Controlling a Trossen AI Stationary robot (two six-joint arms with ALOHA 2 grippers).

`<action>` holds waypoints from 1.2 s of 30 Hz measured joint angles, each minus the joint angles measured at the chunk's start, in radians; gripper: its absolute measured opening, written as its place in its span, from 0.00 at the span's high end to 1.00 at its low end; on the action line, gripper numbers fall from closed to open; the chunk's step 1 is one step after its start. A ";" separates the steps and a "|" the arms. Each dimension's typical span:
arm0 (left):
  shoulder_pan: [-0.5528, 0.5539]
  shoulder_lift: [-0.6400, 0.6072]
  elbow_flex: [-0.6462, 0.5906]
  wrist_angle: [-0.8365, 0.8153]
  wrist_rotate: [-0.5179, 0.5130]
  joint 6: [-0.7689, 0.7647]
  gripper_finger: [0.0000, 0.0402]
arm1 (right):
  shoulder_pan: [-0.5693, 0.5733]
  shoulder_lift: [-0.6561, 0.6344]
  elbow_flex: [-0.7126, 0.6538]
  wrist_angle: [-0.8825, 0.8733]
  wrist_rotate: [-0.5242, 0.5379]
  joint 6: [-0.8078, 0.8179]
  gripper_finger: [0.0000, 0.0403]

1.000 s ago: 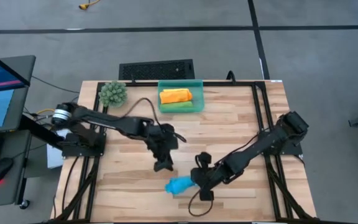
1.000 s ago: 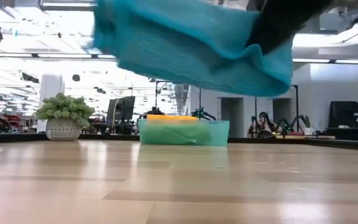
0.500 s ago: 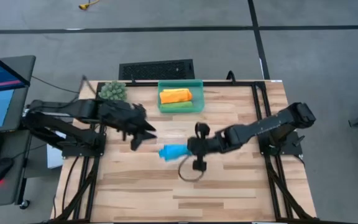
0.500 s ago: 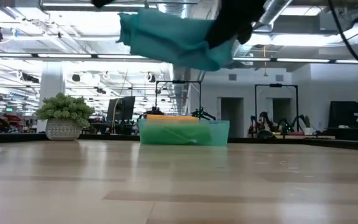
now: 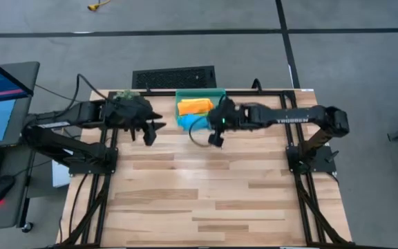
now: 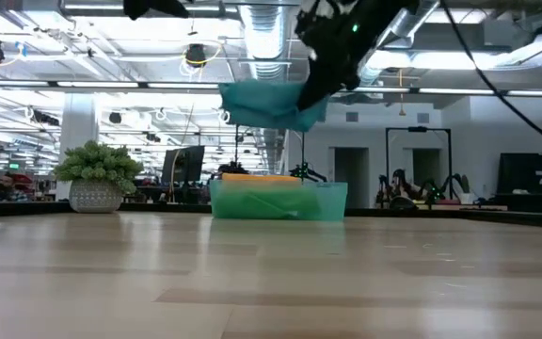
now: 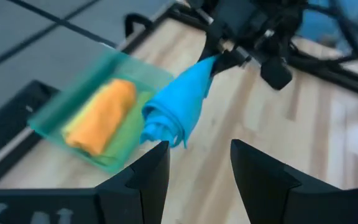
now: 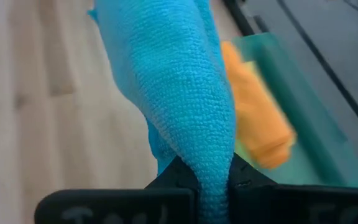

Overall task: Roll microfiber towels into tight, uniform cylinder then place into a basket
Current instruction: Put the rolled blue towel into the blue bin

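Right arm: stretched across the far side of the bench toward its middle, raised above the surface.
Right gripper (image 5: 215,131): fingers pinched shut on the blue towel (image 7: 179,102), which hangs from them.
Left arm: folded back at the far left corner.
Left gripper (image 5: 150,131): fingers (image 7: 151,168) spread apart, holding nothing.

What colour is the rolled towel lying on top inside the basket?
Orange, seen best in the left wrist view.
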 joint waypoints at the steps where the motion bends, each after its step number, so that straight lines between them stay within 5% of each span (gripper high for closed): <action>1: 0.021 0.003 0.000 0.018 0.003 0.011 0.60 | -0.029 0.000 0.000 0.012 -0.012 -0.020 0.92; 16: 0.265 0.011 0.000 0.267 0.058 0.099 0.60 | -0.357 0.031 0.000 0.204 -0.106 -0.241 0.91; 27: 0.367 0.092 0.000 0.415 0.125 0.098 0.60 | -0.423 0.174 0.020 0.303 -0.112 -0.507 0.92; 36: 0.421 0.152 0.000 0.419 0.130 0.084 0.60 | -0.456 0.338 0.202 0.257 -0.072 -0.682 0.92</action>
